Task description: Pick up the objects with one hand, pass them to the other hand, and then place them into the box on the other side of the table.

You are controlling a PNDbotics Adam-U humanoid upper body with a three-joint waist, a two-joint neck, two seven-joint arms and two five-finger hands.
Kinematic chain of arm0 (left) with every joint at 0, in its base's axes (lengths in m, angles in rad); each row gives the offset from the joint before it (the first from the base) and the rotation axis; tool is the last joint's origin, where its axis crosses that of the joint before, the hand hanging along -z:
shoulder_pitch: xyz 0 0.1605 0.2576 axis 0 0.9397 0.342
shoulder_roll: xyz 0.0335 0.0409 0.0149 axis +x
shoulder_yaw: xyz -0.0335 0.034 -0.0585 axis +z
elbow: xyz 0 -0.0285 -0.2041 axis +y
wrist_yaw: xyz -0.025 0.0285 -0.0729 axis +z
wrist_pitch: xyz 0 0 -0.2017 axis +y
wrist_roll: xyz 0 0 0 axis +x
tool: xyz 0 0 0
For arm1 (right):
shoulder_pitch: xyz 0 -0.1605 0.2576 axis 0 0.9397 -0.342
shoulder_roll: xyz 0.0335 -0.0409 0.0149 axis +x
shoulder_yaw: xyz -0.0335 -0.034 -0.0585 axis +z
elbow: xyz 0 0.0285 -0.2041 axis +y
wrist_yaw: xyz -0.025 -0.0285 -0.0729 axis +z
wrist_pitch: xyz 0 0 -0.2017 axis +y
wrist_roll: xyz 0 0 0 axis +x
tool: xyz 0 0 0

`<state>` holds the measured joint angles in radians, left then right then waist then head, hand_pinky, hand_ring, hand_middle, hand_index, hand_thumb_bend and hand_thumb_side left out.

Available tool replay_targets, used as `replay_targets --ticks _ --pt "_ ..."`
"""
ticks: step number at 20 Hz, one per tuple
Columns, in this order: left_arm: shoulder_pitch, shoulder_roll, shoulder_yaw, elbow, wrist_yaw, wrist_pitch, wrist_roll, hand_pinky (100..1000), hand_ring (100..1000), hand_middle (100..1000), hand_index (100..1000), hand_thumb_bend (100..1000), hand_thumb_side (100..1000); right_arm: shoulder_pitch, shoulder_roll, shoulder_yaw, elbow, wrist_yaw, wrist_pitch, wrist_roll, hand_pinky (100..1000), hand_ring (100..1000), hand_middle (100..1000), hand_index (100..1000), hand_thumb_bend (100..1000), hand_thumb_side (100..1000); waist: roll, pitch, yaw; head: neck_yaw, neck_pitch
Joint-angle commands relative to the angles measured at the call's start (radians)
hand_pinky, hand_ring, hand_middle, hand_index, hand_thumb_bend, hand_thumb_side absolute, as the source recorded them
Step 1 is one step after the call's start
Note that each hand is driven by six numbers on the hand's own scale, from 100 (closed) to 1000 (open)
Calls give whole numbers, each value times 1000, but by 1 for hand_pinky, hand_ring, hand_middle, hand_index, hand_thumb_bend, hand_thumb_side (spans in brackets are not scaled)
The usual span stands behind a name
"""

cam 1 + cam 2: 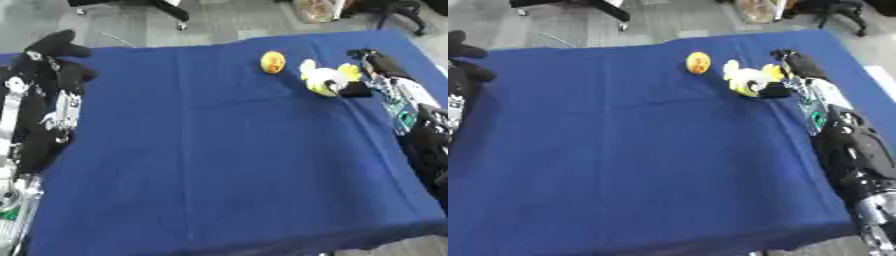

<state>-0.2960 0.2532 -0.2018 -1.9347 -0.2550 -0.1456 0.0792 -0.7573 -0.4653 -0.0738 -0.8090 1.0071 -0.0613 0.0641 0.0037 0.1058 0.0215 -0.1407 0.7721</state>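
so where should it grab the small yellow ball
Round the middle of the ball, from above or its right side. It is round with no handle and sits alone on the blue cloth, and the right robot hand is nearest, by the yellow toy.

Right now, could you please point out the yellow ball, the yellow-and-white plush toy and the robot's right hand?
yellow ball (273, 62), left eye view, its middle.
yellow-and-white plush toy (323, 79), left eye view, its body.
right hand (794, 64), right eye view, its back.

A yellow-white plush toy lies near a yellow-orange ball.
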Motion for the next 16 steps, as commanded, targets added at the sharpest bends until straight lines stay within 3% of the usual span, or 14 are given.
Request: replay_targets --ticks 1,11,16 --pt "-7 1 1 -8 -5 -3 -3 634 579 671 884 100 686 -17 -34 -7 4 -6 -5 23 876 799 822 921 406 499 -2 -9 1 2 -2" --pt "-7 -2 2 -5 -8 -4 -6 625 575 683 884 100 688 -13 -26 1 27 -6 -27 93 866 792 782 889 392 469 -1 -8 3 1 -2" --pt "-8 -3 3 -5 -7 -4 -8 624 574 683 886 100 688 -10 -26 0 31 -10 -32 113 825 676 667 795 344 414 -1 -6 2 3 -2"
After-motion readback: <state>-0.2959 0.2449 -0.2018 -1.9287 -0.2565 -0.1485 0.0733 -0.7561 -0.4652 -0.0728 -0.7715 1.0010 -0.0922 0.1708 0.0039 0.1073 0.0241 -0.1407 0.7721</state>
